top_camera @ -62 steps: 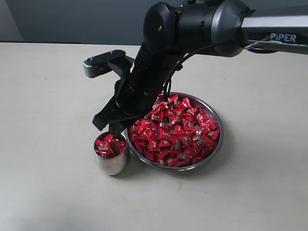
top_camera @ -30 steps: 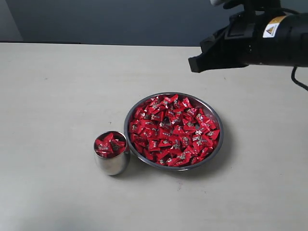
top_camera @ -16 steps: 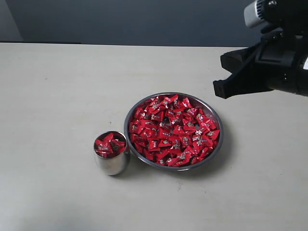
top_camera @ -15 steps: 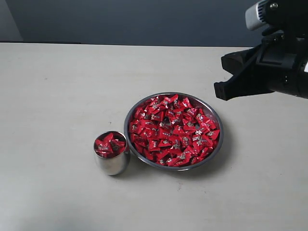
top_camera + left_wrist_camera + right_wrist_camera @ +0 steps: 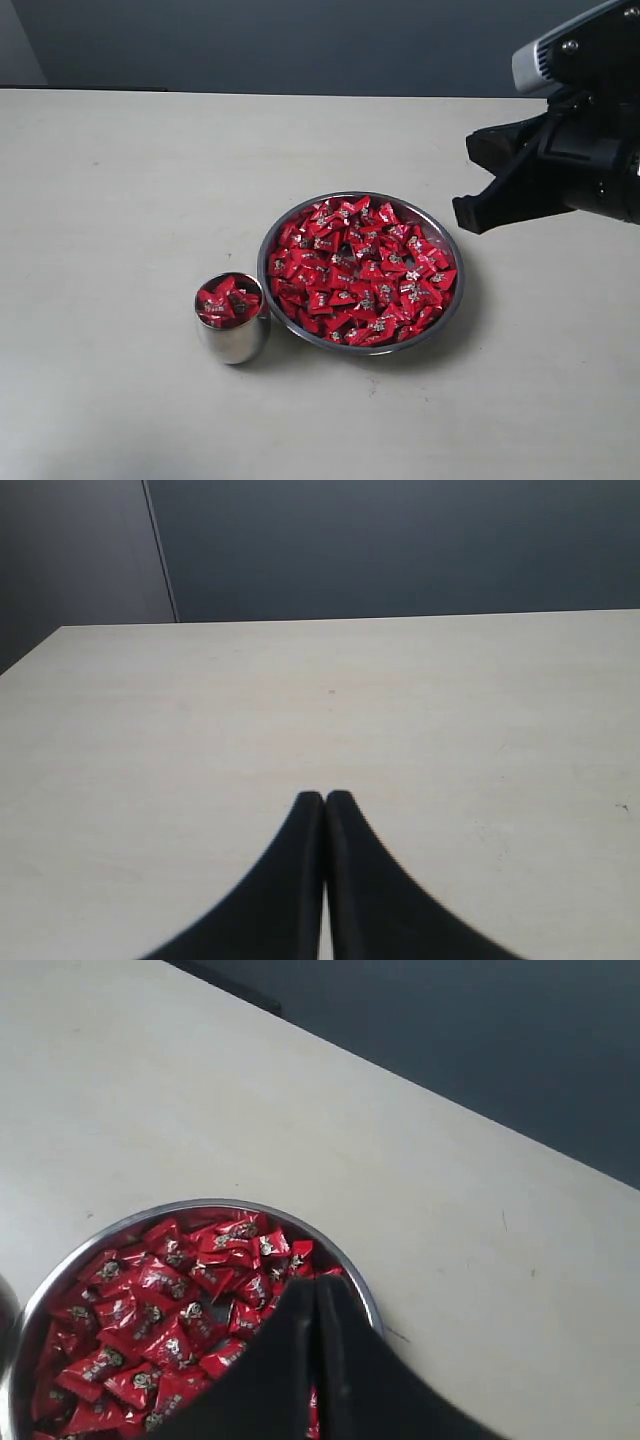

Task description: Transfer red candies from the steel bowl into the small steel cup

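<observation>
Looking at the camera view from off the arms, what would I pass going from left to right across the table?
small steel cup → steel bowl heaped with red candies → right arm, its jaws shut

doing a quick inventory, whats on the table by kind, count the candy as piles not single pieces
wide shallow shiny steel bowl: 1
small rounded polished steel cup: 1
piles of shiny red-wrapped candies: 2, one in each vessel
total: 4
</observation>
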